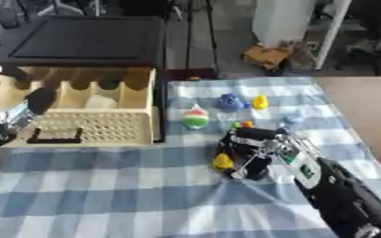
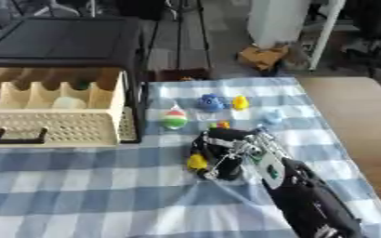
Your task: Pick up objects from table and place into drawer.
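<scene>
A small yellow toy (image 1: 223, 161) sits on the checked cloth (image 1: 128, 186) right at the fingertips of the right robot hand (image 1: 251, 155), whose fingers are curled down around it; they look to be closing on it, though whether it is truly pinched or only touched cannot be made out. The step in hand seems to be the pick-up of this toy. The next move would call for lifting it clear of the cloth and carrying it left and away to the open drawer (image 1: 137, 125), then letting it go over one of the compartments.

Beyond the right robot hand lie more toys waiting: a red, white and green one (image 1: 195, 117), a blue one (image 1: 230, 102), a small yellow one (image 1: 260, 102), a pale blue one (image 1: 292, 117) and a small orange and green piece (image 1: 242, 124). The drawer is cream-coloured with a perforated front and a dark handle (image 1: 55, 136); a pale object (image 1: 101, 102) already lies inside.

The left robot hand (image 1: 7, 116) shows at the left edge beside the drawer; its fingers cannot be read.

The cloth is blue and white and covers a brown desk (image 1: 364, 107). A dark cabinet top (image 1: 88, 39) sits above the drawer. Farther off is a grey floor with a brown box (image 1: 267, 56) and white furniture (image 1: 287, 21).
</scene>
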Controlling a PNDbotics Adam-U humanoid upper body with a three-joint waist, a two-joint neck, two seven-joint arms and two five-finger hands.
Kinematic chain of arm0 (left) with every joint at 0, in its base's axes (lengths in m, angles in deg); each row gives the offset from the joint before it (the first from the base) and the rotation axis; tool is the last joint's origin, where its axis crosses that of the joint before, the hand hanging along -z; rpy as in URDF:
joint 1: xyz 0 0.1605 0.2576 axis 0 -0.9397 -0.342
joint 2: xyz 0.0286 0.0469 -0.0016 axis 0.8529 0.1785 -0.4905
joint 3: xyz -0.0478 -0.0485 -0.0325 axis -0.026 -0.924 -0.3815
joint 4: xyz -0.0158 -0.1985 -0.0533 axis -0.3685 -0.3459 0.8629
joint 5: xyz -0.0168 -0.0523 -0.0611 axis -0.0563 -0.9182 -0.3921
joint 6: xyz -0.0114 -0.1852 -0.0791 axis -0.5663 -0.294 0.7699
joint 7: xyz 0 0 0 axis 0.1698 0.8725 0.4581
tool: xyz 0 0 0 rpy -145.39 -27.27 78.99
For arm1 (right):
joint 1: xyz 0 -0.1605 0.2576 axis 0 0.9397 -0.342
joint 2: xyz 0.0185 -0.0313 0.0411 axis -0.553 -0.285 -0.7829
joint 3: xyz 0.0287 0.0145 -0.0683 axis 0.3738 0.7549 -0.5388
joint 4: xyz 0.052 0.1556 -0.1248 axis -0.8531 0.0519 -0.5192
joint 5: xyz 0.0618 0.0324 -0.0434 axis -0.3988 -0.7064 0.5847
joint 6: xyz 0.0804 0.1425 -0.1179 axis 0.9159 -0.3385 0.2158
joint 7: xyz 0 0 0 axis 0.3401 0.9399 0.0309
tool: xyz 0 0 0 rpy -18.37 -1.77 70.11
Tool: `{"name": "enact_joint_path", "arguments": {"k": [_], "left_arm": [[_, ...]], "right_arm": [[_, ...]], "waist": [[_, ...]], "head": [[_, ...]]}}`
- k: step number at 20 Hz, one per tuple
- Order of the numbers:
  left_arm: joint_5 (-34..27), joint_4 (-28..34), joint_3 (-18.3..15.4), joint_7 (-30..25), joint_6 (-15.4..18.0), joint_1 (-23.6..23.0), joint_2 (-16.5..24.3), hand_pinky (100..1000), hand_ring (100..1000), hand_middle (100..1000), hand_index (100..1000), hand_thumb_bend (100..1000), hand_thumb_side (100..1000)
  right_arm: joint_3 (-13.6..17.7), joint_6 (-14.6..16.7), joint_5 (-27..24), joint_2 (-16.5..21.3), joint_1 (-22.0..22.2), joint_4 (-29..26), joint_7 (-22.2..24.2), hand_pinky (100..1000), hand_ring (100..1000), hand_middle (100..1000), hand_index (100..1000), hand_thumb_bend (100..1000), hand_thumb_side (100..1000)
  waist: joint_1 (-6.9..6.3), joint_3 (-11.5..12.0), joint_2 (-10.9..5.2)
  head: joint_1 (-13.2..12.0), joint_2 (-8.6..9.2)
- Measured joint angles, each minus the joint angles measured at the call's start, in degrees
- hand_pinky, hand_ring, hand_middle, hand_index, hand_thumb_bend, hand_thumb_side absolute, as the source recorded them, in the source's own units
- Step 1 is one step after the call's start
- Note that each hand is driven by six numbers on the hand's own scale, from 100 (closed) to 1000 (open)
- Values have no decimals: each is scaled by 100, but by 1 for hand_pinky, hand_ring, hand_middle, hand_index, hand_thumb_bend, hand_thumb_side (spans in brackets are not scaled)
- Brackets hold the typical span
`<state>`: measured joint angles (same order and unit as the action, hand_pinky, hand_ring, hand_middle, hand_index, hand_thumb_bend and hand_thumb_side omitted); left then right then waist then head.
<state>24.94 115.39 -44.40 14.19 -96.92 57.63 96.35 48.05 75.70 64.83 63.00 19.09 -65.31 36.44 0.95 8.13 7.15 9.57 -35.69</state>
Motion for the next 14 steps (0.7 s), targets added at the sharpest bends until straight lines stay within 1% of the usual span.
{"name": "enact_joint_path", "arguments": {"k": [5,7,14], "left_arm": [[0,0,0,0,0,0,0,100,100,100,673,669,1000],[0,0,0,0,0,0,0,100,100,100,673,670,1000],[0,0,0,0,0,0,0,100,100,100,673,670,1000]], "right_arm": [[-1,-29,4,0,4,12,-135,100,254,355,552,100,100],[-2,-28,4,1,5,11,-193,100,238,342,538,100,100],[-34,7,-29,31,4,-125,-357,100,226,332,526,100,100]], "waist": [[0,-2,0],[0,-6,0],[1,-32,-1]], "head": [[0,0],[0,0],[4,0]]}}
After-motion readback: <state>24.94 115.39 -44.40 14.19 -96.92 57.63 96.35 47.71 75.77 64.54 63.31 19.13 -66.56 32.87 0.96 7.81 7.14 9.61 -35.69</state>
